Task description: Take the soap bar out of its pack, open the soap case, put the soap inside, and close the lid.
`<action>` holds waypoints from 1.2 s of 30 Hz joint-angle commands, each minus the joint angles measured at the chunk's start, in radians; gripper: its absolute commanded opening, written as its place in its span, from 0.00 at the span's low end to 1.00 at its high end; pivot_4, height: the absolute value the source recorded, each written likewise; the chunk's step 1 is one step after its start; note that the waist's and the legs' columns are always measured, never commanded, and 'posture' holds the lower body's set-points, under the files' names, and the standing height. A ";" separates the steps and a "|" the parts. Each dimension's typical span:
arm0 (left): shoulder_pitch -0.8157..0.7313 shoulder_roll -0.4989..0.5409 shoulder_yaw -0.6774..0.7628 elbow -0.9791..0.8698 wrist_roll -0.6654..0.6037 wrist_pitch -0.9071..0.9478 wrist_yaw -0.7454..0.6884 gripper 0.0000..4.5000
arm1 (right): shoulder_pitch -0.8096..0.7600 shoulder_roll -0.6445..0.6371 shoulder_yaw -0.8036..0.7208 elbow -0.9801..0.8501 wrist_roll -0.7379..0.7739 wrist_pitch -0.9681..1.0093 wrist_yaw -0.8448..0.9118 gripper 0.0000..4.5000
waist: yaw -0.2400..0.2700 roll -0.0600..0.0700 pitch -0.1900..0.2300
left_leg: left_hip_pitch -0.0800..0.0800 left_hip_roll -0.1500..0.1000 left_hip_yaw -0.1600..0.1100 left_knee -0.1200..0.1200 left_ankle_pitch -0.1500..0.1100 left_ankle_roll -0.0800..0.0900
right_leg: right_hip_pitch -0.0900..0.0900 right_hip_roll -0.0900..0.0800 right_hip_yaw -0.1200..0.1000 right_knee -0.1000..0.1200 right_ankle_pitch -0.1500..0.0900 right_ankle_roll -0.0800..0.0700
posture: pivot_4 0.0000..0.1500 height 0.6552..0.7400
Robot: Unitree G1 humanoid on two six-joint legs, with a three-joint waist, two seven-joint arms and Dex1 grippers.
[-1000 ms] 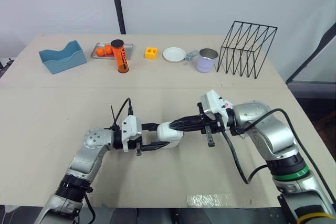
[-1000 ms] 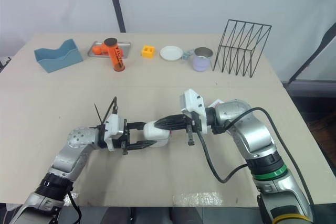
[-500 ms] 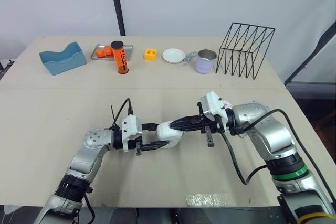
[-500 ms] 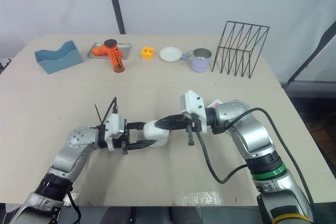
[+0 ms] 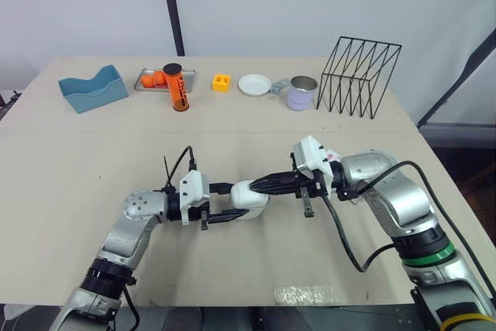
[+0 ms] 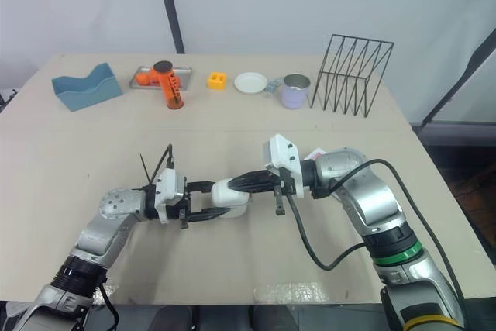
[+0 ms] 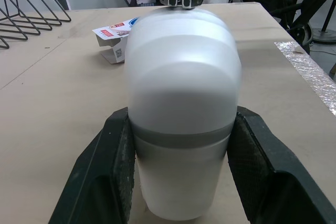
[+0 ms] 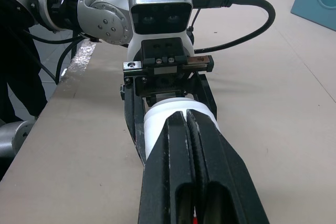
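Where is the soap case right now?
The soap case sits centre-frame in the left eye view, clamped in the left pincer, the right pincer at its other end.

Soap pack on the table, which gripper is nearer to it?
Right. The soap pack lies just behind the right gripper, beside that wrist; the left gripper is farther off, across the soap case it clamps.
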 commanded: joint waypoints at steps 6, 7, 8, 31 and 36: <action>-0.011 0.003 0.019 -0.026 -0.016 -0.013 0.000 0.43 | -0.015 -0.005 -0.060 0.071 0.049 0.060 0.017 0.02 | 0.000 -0.001 0.001 | 0.000 0.000 0.001 0.000 0.000 0.000 | 0.000 0.000 0.001 0.000 0.000 0.000 | 1.00 1.00; -0.011 0.004 0.019 -0.025 -0.016 -0.014 -0.001 0.43 | -0.021 -0.010 -0.078 0.071 0.062 0.059 0.024 0.02 | 0.000 -0.001 0.001 | 0.000 0.000 0.001 0.000 0.000 0.000 | 0.000 0.000 0.000 0.000 0.000 0.000 | 1.00 1.00; -0.011 0.005 0.019 -0.024 -0.016 -0.015 -0.001 0.43 | -0.025 -0.012 -0.091 0.071 0.071 0.058 0.028 0.02 | 0.000 -0.001 0.001 | -0.001 0.000 0.001 0.000 0.000 0.000 | 0.000 0.000 0.000 -0.001 0.000 0.000 | 1.00 1.00; -0.014 0.020 0.030 -0.038 -0.049 0.030 0.005 0.43 | 0.133 -0.014 -0.232 0.130 0.087 -0.256 0.132 0.67 | 0.002 0.001 0.004 | -0.014 -0.001 0.000 0.001 0.000 0.000 | -0.011 -0.001 -0.001 -0.002 0.001 0.000 | 1.00 1.00; -0.008 0.023 0.033 -0.051 -0.056 0.046 0.007 0.43 | 0.141 -0.013 -0.230 0.154 0.081 -0.306 0.153 0.98 | 0.002 0.001 0.004 | -0.014 -0.001 0.000 0.001 0.000 0.000 | -0.011 -0.001 -0.001 -0.002 0.000 0.000 | 1.00 1.00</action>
